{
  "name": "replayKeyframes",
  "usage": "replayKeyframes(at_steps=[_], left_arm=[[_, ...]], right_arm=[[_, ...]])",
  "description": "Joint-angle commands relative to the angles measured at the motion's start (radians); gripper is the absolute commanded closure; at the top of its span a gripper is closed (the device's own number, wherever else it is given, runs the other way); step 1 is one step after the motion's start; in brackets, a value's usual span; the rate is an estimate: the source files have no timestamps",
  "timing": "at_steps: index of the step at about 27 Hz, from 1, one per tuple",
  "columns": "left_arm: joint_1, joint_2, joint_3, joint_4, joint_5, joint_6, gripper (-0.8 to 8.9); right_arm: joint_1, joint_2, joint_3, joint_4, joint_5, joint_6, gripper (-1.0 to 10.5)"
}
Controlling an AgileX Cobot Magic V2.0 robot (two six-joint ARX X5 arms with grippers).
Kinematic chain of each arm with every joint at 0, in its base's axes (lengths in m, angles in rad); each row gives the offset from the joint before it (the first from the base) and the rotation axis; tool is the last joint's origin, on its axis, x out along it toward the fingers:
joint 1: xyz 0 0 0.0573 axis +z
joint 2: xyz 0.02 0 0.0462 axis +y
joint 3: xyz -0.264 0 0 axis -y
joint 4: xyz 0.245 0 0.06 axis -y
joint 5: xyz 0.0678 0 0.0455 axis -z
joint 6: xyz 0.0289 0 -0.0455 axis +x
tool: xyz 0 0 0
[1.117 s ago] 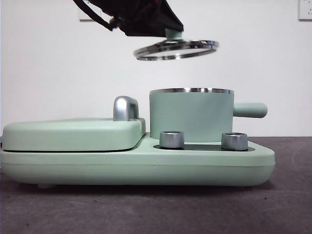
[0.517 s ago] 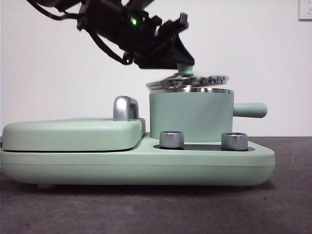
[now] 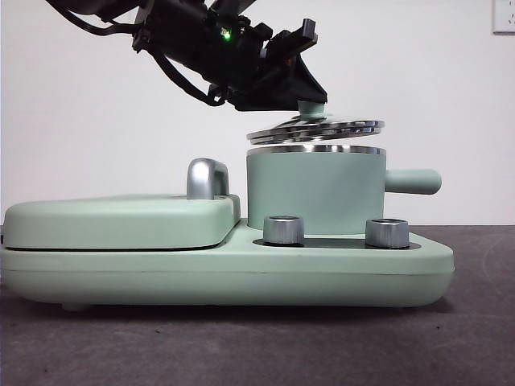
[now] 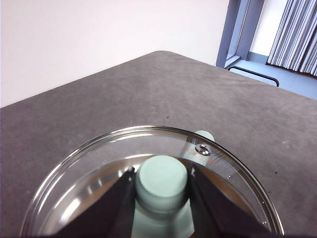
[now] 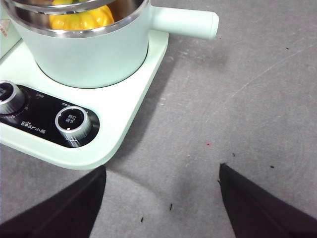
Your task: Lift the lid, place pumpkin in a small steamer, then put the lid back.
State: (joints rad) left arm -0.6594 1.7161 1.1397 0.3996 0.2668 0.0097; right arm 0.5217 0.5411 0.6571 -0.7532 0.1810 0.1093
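Note:
The glass lid (image 3: 315, 129) with its steel rim hangs slightly tilted just over the rim of the small steamer (image 3: 314, 189), a mint-green pot with a side handle (image 3: 412, 181). I cannot tell whether the lid's low edge touches the rim. My left gripper (image 3: 312, 106) reaches in from the upper left, shut on the lid's mint-green knob (image 4: 161, 181). The left wrist view shows the left gripper (image 4: 161, 191) with a jaw on each side of the knob. The yellow-orange pumpkin (image 5: 81, 17) lies inside the small steamer (image 5: 89, 49). My right gripper (image 5: 161, 208) is open over the table beside the appliance's corner.
The steamer stands on a mint-green cooker base (image 3: 241, 277) with two steel dials (image 3: 283, 230) (image 3: 387, 233). A flat griddle cover (image 3: 121, 221) with a steel handle (image 3: 207, 178) fills the base's left half. Dark grey table (image 5: 237, 109) extends to the right.
The left gripper has brought the lid down from well above the pot to just over its rim. The pot and cooker have not moved.

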Motion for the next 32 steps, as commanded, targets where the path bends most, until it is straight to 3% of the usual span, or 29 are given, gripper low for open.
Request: replayKeyframes(at_steps=[1, 22, 27, 32], left_arm=[[-0.016, 0.016, 0.034, 0.039, 0.008, -0.004, 8.04], [-0.016, 0.05, 0.034, 0.028, 0.007, 0.005, 8.04], [-0.016, 0.05, 0.034, -0.05, -0.008, 0.092, 8.04], [-0.016, 0.05, 0.034, -0.062, -0.009, 0.106, 8.04]], right_arm=[[0.005, 0.006, 0.004, 0.003, 0.004, 0.01, 5.9], [0.005, 0.006, 0.004, 0.004, 0.004, 0.01, 5.9], [0.005, 0.006, 0.004, 0.004, 0.004, 0.01, 5.9], [0.005, 0.006, 0.004, 0.004, 0.004, 0.01, 5.9]])
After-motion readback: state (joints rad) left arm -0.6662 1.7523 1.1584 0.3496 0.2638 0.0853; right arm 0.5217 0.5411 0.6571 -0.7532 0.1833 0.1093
